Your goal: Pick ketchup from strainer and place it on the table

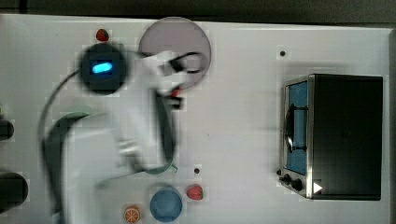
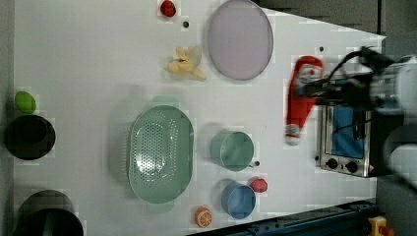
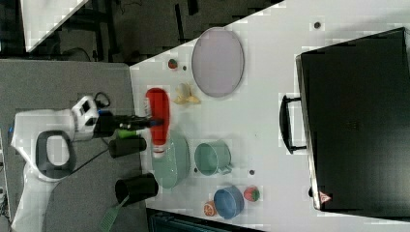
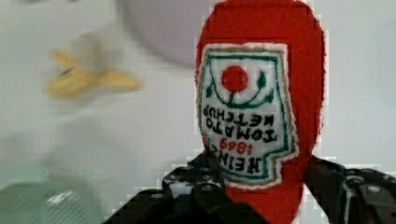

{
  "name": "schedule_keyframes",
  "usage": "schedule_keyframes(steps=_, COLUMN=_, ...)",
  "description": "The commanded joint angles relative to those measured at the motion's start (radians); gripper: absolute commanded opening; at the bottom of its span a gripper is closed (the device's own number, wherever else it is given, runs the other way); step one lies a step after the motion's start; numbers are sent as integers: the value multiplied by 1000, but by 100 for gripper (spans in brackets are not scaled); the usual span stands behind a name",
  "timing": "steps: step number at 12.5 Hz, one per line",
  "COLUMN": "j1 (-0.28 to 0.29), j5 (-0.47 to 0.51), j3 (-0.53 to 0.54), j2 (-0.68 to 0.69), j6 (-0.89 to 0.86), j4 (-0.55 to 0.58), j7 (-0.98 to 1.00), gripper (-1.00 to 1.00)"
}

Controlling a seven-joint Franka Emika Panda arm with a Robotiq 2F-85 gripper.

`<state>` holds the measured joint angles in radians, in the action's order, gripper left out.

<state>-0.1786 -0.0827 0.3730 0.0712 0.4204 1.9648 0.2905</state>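
The ketchup (image 2: pixel 301 98), a red bottle with a white cap and white label, hangs in the air with my gripper (image 2: pixel 314 91) shut on its middle. In the wrist view the ketchup (image 4: pixel 261 93) sits between the black fingers (image 4: pixel 196 186), label facing the camera. The pale green strainer (image 2: pixel 160 152) stands empty on the white table (image 2: pixel 98 49). In the right view the ketchup (image 3: pixel 158 121) hangs cap-down in my gripper (image 3: pixel 150 122), near the strainer (image 3: pixel 171 162). In the top view my arm covers most of the strainer (image 1: pixel 161 169), and a bit of the red ketchup (image 1: pixel 175 92) shows at the plate's edge.
A grey-lilac plate (image 2: pixel 240 39) and a banana (image 2: pixel 184 63) lie beyond the strainer. A green cup (image 2: pixel 233 150), a blue cup (image 2: pixel 238 199), a strawberry (image 2: pixel 259 185) and an orange slice (image 2: pixel 203 216) stand nearby. A toaster oven (image 1: pixel 336 135) fills the top view's right side.
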Motion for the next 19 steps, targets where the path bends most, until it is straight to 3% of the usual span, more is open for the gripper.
schedule_keyframes(steps=1, j1=-44, j5=2, j3=-102, j2=-16, j6=-6, j4=-14, j7=168, gripper=13)
schedule_keyframes(steps=8, j1=-47, j5=2, j3=-248, j2=-6, j6=79, j4=154, j7=221, gripper=13)
schedule_keyframes(steps=13, j1=-44, j5=2, j3=-248, j2=28, j6=361, j4=368, j7=216, gripper=13)
schedule_keyframes(steps=16, j1=-43, j5=2, j3=-244, j2=106, j6=493, j4=407, j7=216, gripper=13)
schedule_keyframes(steps=17, j1=-43, j5=2, j3=-243, j2=132, j6=515, j4=406, j7=216, gripper=19)
schedule_keyframes(steps=19, j1=-43, j5=2, j3=-238, j2=159, j6=556, j4=406, j7=216, gripper=61)
